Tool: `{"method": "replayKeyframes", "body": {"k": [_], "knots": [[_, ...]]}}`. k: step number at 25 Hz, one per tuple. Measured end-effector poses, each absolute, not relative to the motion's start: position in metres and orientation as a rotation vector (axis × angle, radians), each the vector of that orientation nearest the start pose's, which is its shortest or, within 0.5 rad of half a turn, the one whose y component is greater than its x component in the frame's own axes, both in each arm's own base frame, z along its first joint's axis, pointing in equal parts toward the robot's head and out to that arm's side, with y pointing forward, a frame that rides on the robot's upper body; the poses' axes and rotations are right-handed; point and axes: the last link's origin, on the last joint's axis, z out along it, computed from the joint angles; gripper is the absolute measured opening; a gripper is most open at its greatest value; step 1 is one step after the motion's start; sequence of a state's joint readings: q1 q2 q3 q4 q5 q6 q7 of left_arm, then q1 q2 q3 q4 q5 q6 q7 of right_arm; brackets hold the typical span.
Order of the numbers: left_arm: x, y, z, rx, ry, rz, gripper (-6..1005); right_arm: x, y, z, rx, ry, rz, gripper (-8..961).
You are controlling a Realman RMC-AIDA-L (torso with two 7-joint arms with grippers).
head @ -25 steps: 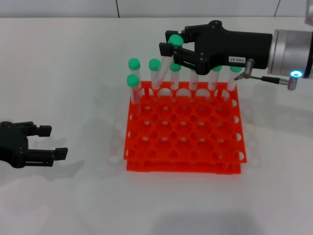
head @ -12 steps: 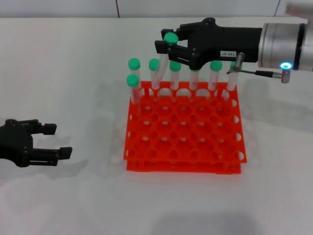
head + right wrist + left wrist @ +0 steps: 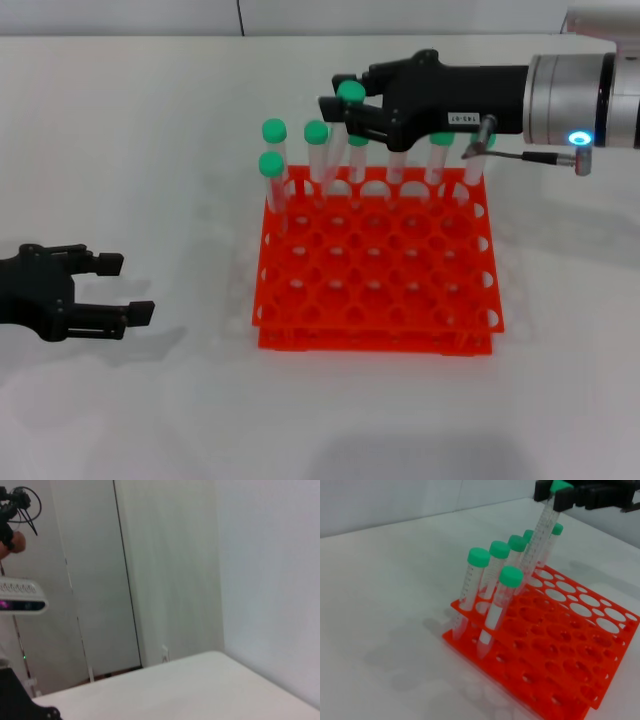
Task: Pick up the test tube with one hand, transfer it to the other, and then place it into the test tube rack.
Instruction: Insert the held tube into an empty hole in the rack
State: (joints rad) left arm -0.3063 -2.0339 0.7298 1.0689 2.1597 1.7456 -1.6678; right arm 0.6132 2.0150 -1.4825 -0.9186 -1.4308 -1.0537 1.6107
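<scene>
My right gripper (image 3: 336,94), black with a small white label, is shut on the green cap end of a clear test tube (image 3: 338,135). It holds the tube tilted over the back row of the orange rack (image 3: 400,300). In the left wrist view the gripper (image 3: 554,494) holds the tube (image 3: 536,540) slanting down among the back-row tubes; whether its tip is in a hole is hidden. My left gripper (image 3: 128,288), unlabelled, is open and empty low over the table, left of the rack.
Several other green-capped tubes (image 3: 272,175) stand in the rack's back row and left column, also in the left wrist view (image 3: 476,582). The rack's (image 3: 570,645) other holes are empty. The right wrist view shows mostly walls and a table top.
My right gripper has shifted slightly left and then lowered the tube toward the rack's back row. My left gripper has drifted a little to the right.
</scene>
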Motion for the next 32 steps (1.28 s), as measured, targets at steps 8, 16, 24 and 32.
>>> {"method": "replayKeyframes", "body": {"k": [8, 16, 24, 32], "knots": [[-0.306, 0.278, 0.067, -2.737, -0.841, -0.317, 861, 0.128, 0.388, -0.03, -2.743, 0.378, 0.704, 306], [-0.305, 0.278, 0.067, -2.739, -0.838, -0.317, 861, 0.124, 0.388, -0.03, -2.75, 0.371, 0.71, 310], [-0.305, 0.278, 0.066, -2.74, -0.838, -0.319, 862, 0.12, 0.39, -0.034, -2.757, 0.375, 0.705, 313], [-0.305, 0.278, 0.065, -2.743, -0.833, -0.321, 862, 0.12, 0.391, -0.04, -2.755, 0.377, 0.681, 317]]}}
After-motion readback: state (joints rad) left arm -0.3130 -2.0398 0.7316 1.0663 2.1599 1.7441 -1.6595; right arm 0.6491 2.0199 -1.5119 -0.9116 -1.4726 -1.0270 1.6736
